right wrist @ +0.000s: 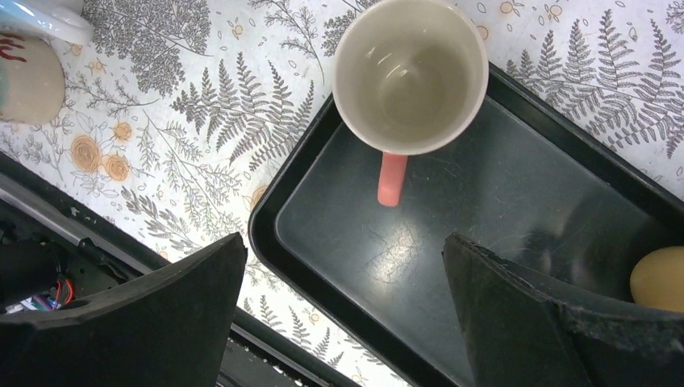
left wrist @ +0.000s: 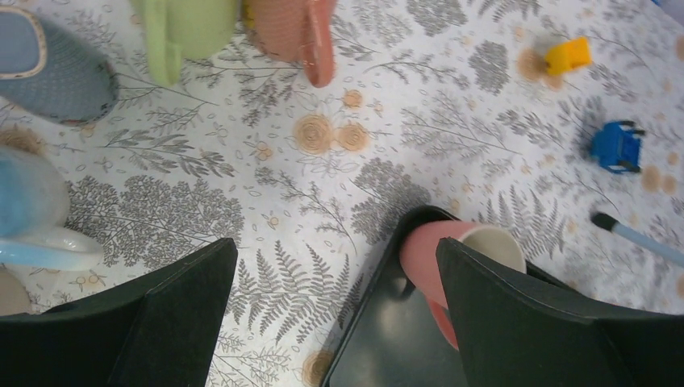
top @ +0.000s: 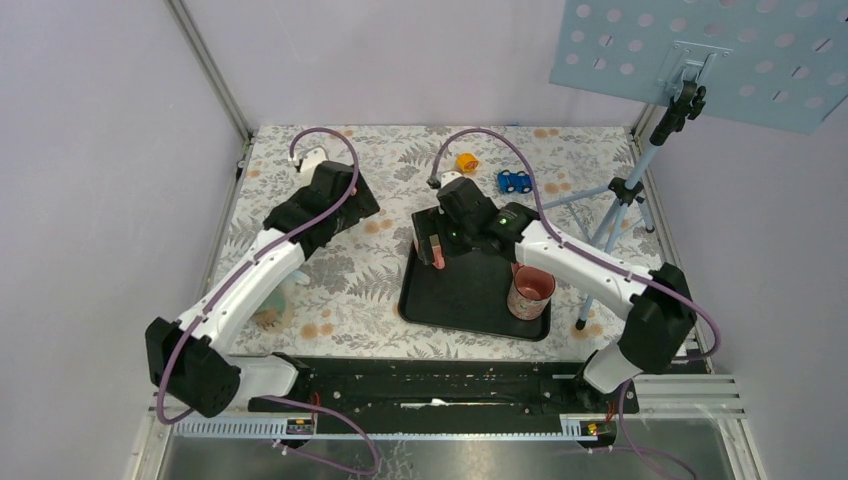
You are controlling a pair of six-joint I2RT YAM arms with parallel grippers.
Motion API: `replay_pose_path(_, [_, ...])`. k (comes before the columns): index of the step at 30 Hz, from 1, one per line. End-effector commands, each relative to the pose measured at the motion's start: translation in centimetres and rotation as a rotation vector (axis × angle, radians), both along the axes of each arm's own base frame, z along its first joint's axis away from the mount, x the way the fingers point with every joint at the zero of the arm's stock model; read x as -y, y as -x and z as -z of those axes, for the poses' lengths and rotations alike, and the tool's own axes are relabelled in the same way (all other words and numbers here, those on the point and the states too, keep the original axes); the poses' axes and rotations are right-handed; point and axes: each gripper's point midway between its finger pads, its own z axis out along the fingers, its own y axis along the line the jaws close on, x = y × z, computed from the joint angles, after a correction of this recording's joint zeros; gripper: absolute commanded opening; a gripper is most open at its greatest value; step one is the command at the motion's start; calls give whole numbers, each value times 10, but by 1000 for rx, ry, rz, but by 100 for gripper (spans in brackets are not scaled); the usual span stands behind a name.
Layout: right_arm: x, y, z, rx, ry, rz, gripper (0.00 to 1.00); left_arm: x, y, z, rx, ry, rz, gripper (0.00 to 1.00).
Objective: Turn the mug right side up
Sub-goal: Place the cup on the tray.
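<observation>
A pink mug (right wrist: 410,72) with a cream inside stands mouth up in a corner of the black tray (right wrist: 500,242). Its handle points toward my right gripper (right wrist: 343,242). That gripper hangs above the tray, open, with nothing between its fingers. In the top view the right gripper (top: 432,245) hides most of the mug (top: 438,255). My left gripper (left wrist: 335,243) is open over the patterned cloth left of the tray. The mug (left wrist: 452,246) shows partly behind its right finger. In the top view the left gripper (top: 355,205) is apart from the tray (top: 460,305).
A second pink mug (top: 530,292) stands on the tray's right side. Green (left wrist: 185,28), pink (left wrist: 294,32), grey-blue (left wrist: 48,64) and pale blue (left wrist: 32,210) cups sit on the cloth to the left. A yellow piece (top: 467,161), a blue piece (top: 514,181) and a tripod (top: 625,190) stand at the back right.
</observation>
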Motion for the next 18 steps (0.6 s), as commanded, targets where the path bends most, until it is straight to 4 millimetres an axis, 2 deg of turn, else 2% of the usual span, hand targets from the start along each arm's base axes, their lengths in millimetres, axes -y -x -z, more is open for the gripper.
replay_pose_path(1, [1, 9, -27, 52, -71, -14, 100, -13, -21, -11, 32, 12, -156, 99])
replay_pose_path(13, [21, 24, -42, 74, -117, 23, 100, -33, -86, 32, -65, -67, -250, 99])
replay_pose_path(18, [23, 27, -48, 84, -133, 18, 100, -44, -106, 45, -100, -72, -272, 99])
